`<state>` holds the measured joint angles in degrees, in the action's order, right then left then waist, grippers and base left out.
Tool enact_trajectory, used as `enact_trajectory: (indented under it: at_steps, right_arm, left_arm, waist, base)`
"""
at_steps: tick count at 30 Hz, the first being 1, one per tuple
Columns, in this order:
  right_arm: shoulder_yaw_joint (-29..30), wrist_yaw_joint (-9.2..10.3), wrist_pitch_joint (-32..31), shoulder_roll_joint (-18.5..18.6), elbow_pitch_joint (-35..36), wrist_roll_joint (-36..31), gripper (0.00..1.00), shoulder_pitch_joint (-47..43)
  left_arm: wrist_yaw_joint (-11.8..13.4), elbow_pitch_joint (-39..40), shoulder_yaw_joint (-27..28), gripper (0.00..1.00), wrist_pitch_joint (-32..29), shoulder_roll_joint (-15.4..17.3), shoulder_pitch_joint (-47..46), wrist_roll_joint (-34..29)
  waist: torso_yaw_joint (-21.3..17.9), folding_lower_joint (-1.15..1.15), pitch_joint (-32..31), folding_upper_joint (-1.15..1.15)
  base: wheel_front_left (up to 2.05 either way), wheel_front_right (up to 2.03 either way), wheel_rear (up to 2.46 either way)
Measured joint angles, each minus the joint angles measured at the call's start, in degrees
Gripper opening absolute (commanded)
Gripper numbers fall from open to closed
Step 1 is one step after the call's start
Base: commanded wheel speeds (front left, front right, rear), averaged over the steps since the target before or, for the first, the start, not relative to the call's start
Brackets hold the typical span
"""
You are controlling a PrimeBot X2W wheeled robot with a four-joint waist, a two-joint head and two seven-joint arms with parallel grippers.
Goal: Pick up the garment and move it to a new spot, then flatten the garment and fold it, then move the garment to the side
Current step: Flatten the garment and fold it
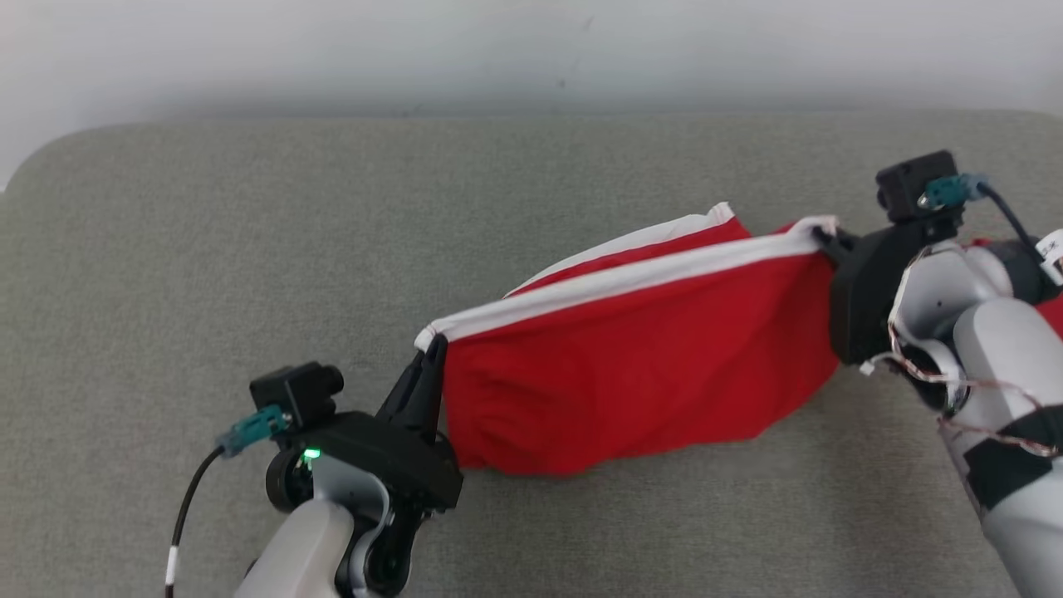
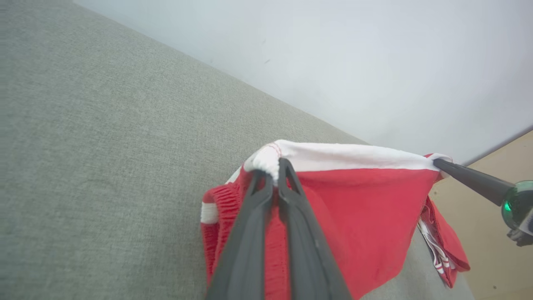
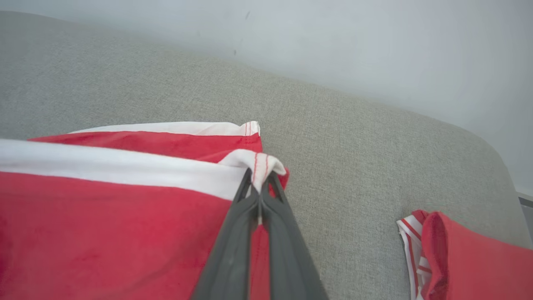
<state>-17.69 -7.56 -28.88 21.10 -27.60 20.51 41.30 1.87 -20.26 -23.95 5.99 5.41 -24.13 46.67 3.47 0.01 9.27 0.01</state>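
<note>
Two grips: left hand (image 1: 435, 343) and right hand (image 1: 824, 237) pinch garment (image 1: 648, 374); forearm (image 1: 992, 349) hides its end.

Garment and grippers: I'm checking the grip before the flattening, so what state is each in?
garment: hanging by its white band, stretched between the grippers
left gripper: shut on one band end
right gripper: shut on the other end
red striped cloth: lying bunched, apart

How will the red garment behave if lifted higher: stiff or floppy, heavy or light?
Probably floppy: the red garment sags between the left gripper and right gripper, its lower edge bunched on the grey surface. Likely light: pinches at two corners of the white band hold it taut. It may slip, since each grip catches little cloth.
</note>
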Motion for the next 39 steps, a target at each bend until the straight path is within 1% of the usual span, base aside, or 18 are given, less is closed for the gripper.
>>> enact_trajectory:
  at_steps: [5, 11, 14, 15, 16, 17, 20, 23, 29, 31, 33, 39]
  right_arm:
    - [0.91, 0.00, 5.24, -1.66, -8.18, -2.16, 0.00, 6.57]
    - [1.07, 0.00, 9.13, -4.02, -16.05, -4.31, 0.00, 11.78]
    - [1.33, 0.00, 11.03, -4.76, -19.30, -5.36, 0.00, 13.57]
    - [1.30, 0.00, 11.90, -4.99, -20.18, -5.63, 0.00, 13.97]
    - [1.21, 0.00, 12.87, -5.26, -20.91, -5.87, 0.57, 14.34]
    - [1.18, 0.00, 13.84, -5.65, -21.60, -5.91, 1.00, 14.77]
    - [0.60, 0.00, 16.05, -6.77, -23.39, -5.90, 1.00, 15.93]
    - [-0.55, 0.00, 17.41, -7.14, -24.83, -5.03, 1.00, 16.31]
    - [-2.19, 0.00, 18.33, -6.57, -26.29, -1.75, 1.00, 16.36]
    - [-2.63, 0.00, 17.79, -5.81, -27.19, -0.57, 1.00, 16.19]
    - [-2.70, 0.00, 16.73, -4.93, -28.33, 0.79, 1.00, 15.57]
    - [-1.69, 0.00, 15.57, -3.78, -30.95, 3.93, 1.00, 13.06]
  left_arm:
    - [0.56, -4.11, -0.94, 0.00, 1.14, -1.37, -5.06, -0.27]
    - [0.56, -8.81, -2.26, 0.00, 3.19, -2.02, -9.80, -0.56]
    - [-0.15, -10.90, -3.16, 0.00, 4.20, -2.22, -11.34, -0.51]
    - [-0.25, -11.76, -3.54, 0.48, 4.59, -2.27, -11.85, -0.63]
    - [-0.23, -12.44, -3.82, 1.00, 5.04, -2.36, -12.29, -0.77]
    - [-0.33, -12.94, -3.98, 1.00, 5.45, -2.38, -12.60, -0.76]
    - [-0.43, -14.49, -4.22, 1.00, 6.82, -2.40, -13.30, -0.93]
    - [-0.91, -15.62, -4.39, 1.00, 7.89, -2.44, -13.43, -1.64]
    - [-1.44, -16.26, -3.71, 1.00, 8.73, -2.05, -12.67, -3.64]
    - [-1.46, -15.60, -3.23, 1.00, 8.89, -1.26, -11.44, -4.81]
    - [-1.33, -13.56, -2.02, 1.00, 8.90, -0.44, -9.62, -6.55]
    - [-0.10, -2.87, 2.91, 1.00, 9.06, 1.83, -1.71, -16.31]
  waist:
    - [1.86, 0.00, 2.60, 0.00]
    - [3.67, 0.01, 5.80, 0.00]
    - [4.48, 0.00, 6.88, 0.00]
    - [4.72, 0.01, 7.11, 0.01]
    - [4.92, 0.01, 7.30, 0.01]
    - [5.05, 0.00, 7.43, 0.00]
    - [4.92, 0.00, 7.31, 0.00]
    - [4.63, 0.00, 6.48, 0.00]
    - [4.28, -0.01, 4.19, 0.00]
    - [4.17, -0.01, 3.10, 0.00]
    - [4.15, -0.02, 2.00, -0.01]
    - [4.98, -0.02, -0.14, -0.01]
  base:
    - [0.00, 0.00, 0.00]
    - [0.00, 0.00, 0.00]
    - [0.00, 0.00, 0.00]
    - [0.00, 0.00, 0.00]
    - [0.00, 0.00, 0.00]
    - [0.00, 0.00, 0.00]
    - [0.00, 0.00, 0.00]
    - [0.00, 0.00, 0.00]
    - [0.00, 0.00, 0.00]
    - [0.00, 0.00, 0.00]
    - [0.00, 0.00, 0.00]
    - [0.00, 0.00, 0.00]
